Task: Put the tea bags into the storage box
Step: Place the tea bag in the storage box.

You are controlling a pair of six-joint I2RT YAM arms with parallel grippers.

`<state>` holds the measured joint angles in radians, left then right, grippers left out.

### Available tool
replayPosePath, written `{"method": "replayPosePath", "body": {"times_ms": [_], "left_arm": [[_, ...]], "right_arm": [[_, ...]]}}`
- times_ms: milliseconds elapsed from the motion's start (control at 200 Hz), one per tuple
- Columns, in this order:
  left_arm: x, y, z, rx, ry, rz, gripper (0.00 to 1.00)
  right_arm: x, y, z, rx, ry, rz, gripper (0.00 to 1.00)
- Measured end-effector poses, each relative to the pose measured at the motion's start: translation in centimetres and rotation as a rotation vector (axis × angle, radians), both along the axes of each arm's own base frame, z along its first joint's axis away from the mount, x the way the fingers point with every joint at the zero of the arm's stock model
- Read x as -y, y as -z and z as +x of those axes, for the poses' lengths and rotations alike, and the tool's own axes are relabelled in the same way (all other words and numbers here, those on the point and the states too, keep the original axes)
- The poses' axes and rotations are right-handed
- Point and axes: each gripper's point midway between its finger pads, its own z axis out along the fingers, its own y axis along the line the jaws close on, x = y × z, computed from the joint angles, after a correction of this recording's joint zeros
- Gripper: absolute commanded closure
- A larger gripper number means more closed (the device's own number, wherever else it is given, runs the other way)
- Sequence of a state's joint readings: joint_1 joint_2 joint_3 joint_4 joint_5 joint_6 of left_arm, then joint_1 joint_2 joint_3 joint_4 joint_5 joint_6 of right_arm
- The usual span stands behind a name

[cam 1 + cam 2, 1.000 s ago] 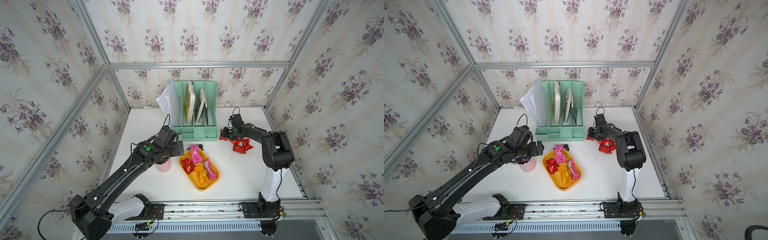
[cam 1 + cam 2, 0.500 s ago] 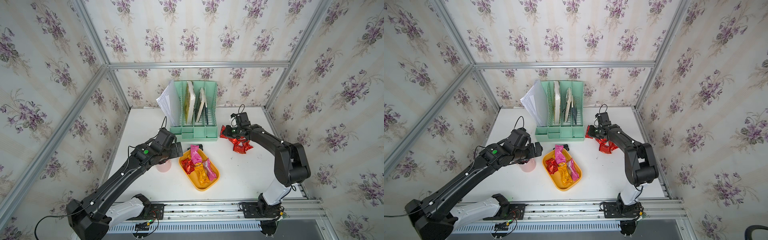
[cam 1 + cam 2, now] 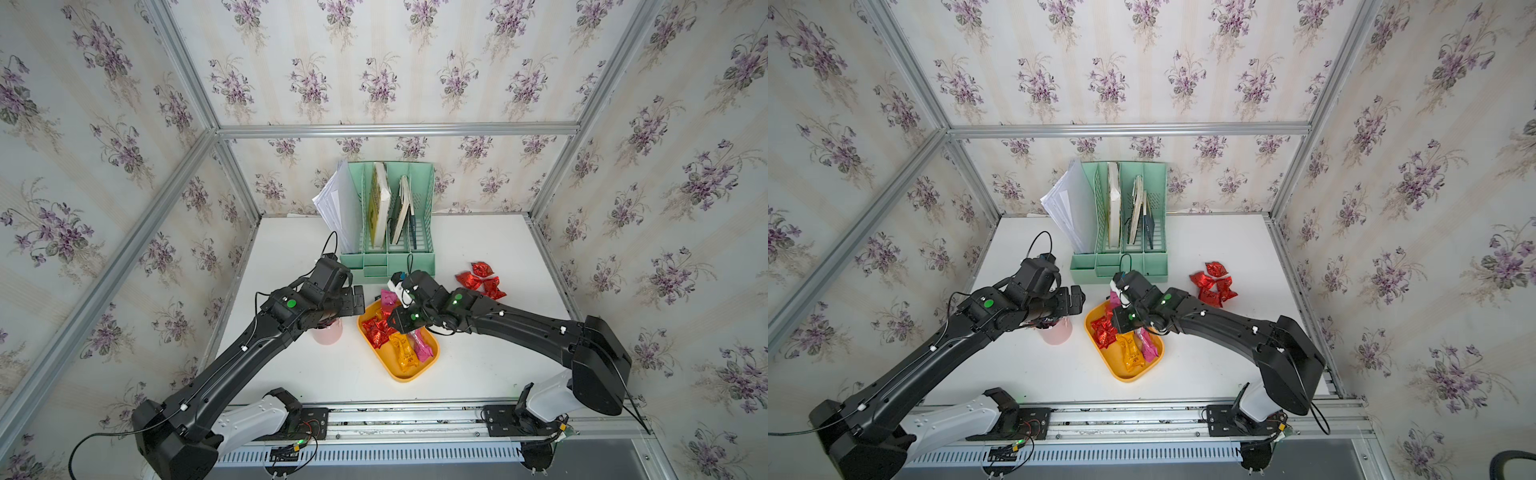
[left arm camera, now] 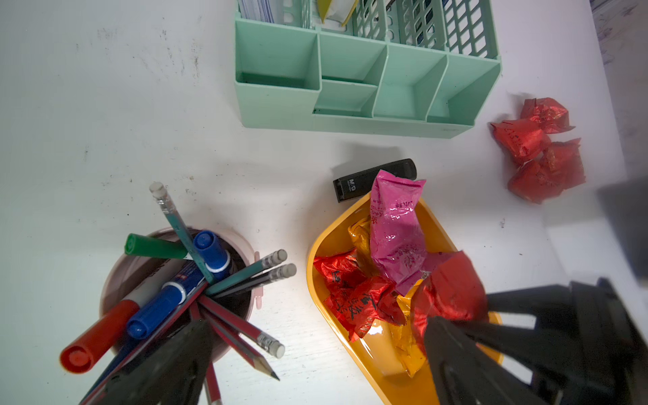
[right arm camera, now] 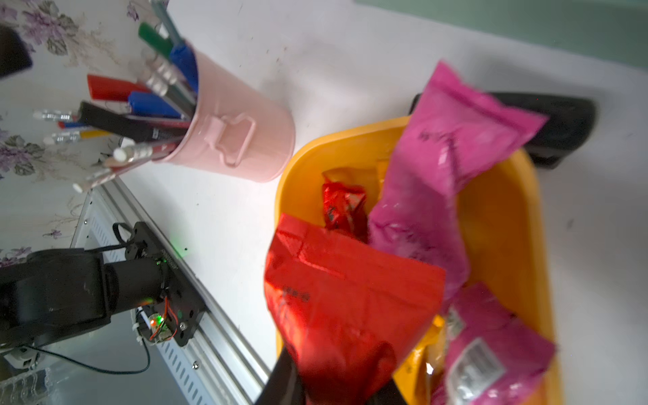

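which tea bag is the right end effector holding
The red tea bag pinched in the right end effector above the storage box; the others lie loose, in the box or in the red pile on the table.

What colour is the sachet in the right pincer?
Red. The sachet shows best in the right wrist view.

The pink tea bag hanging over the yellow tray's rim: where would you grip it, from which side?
Probably pinch the flat end of the pink tea bag that sticks out past the storage box rim, coming down from the green organizer side. That end lies exposed over the black object; its other end sits among red bags.
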<state>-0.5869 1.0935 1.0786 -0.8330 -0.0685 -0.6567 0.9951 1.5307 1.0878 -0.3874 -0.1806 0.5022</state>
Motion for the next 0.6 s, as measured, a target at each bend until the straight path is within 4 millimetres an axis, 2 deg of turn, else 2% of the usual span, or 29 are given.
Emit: {"method": "replayPosePath", "body": {"times_ms": [140, 265, 325, 415, 475, 550, 600], "left_arm": [[-0.1, 0.2, -0.6, -0.001, 0.034, 0.000, 0.01], [-0.3, 0.4, -1.4, 0.002, 0.062, -0.007, 0.01], [-0.4, 0.5, -1.7, 0.006, 0.070, -0.010, 0.01], [-0.5, 0.4, -2.1, 0.012, 0.085, -0.020, 0.01], [-0.5, 0.4, -2.3, 0.016, 0.094, -0.020, 0.01], [-0.5, 0.4, -2.3, 0.017, 0.102, -0.013, 0.01], [-0.5, 0.6, -2.2, 0.014, 0.108, -0.007, 0.01]], "right_arm": [[-0.7, 1.1, -3.1, -0.012, -0.008, -0.045, 0.77], [-0.3, 2.9, -5.4, -0.028, -0.010, -0.108, 0.77], [0.1, 3.7, -5.8, -0.041, 0.004, -0.135, 0.76], [0.6, 4.1, -5.4, -0.036, 0.044, -0.154, 0.62], [0.8, 4.0, -5.2, -0.025, 0.062, -0.168, 0.57], [0.9, 3.2, -4.6, 0.000, 0.089, -0.167, 0.41], [0.8, 2.4, -4.2, 0.023, 0.102, -0.156, 0.35]]}}
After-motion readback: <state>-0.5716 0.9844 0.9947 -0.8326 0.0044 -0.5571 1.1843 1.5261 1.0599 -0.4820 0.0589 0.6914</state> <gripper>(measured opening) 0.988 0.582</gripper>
